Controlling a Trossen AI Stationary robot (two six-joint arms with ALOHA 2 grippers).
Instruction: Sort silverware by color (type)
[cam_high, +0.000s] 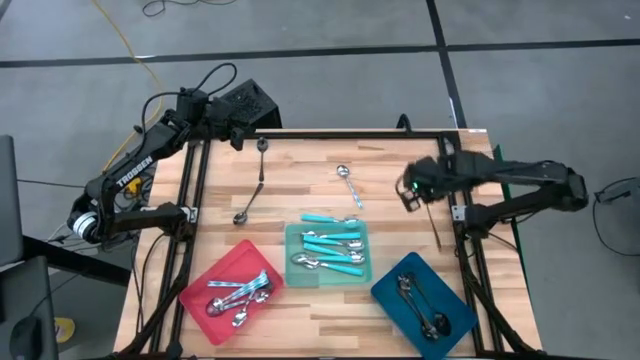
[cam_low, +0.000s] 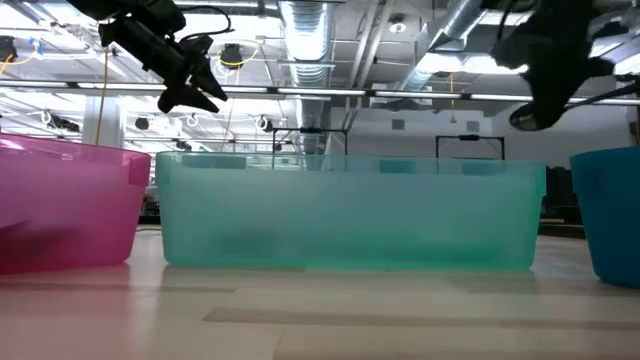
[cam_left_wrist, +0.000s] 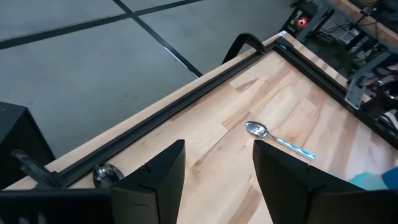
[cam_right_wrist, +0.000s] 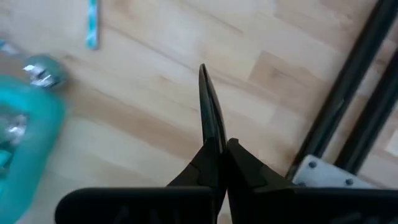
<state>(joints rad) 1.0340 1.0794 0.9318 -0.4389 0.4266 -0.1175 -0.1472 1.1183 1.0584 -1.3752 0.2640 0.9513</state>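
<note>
Our right gripper (cam_high: 432, 203) pinches a dark spoon (cam_right_wrist: 210, 115) by its handle above the table's (cam_high: 300, 160) right edge. Our left gripper (cam_high: 238, 140) hangs part open and empty over the far left corner, above a dark spoon (cam_high: 262, 146) on the table.

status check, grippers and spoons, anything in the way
Left gripper open, empty, over the table's far left edge. Right gripper shut on dark spoon, right side. Three spoons still loose on table. Nothing in the way.

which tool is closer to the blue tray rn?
Right. The right tool, shut on a dark spoon, hangs just beyond the blue tray. The left tool sits at the table's far left corner, open.
</note>
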